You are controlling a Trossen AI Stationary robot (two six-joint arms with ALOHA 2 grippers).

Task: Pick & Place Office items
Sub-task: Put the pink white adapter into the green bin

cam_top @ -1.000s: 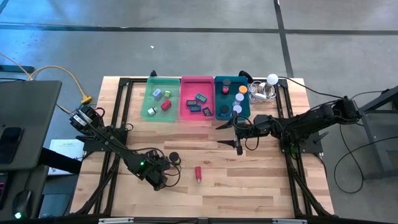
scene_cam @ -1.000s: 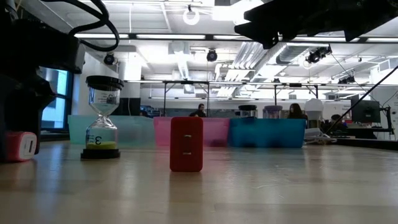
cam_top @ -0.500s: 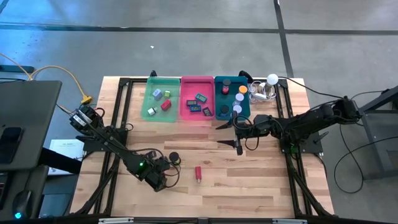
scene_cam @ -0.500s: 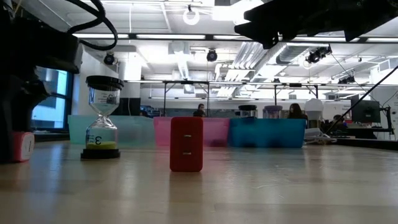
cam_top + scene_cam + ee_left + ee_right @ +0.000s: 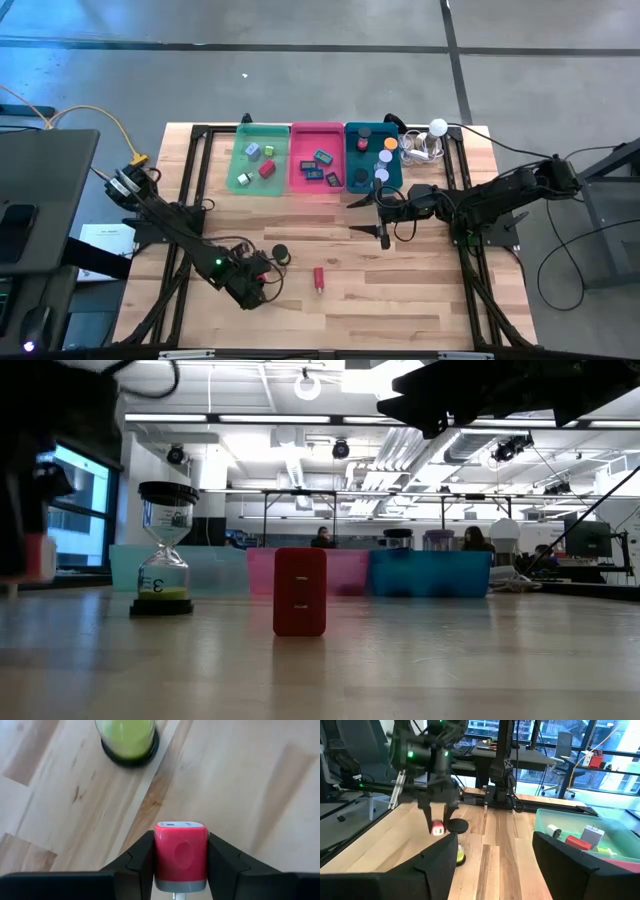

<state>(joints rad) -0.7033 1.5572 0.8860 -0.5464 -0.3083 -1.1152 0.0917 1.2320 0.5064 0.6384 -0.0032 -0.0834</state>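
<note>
Across the pale wooden plank table (image 5: 420, 290), ceiling-lit lab beyond, we see the left gripper (image 5: 181, 870) clenching a red plastic charger block (image 5: 180, 852), now lifted; the right gripper (image 5: 485, 865) hangs released at three o'clock.

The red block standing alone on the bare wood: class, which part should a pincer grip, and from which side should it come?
Grip the red block across its narrow width, probably coming from straight above: it stands upright on end, clear of the hourglass, with flat sides. The left pincer already holds a red charger; the right pincer is free.
</note>
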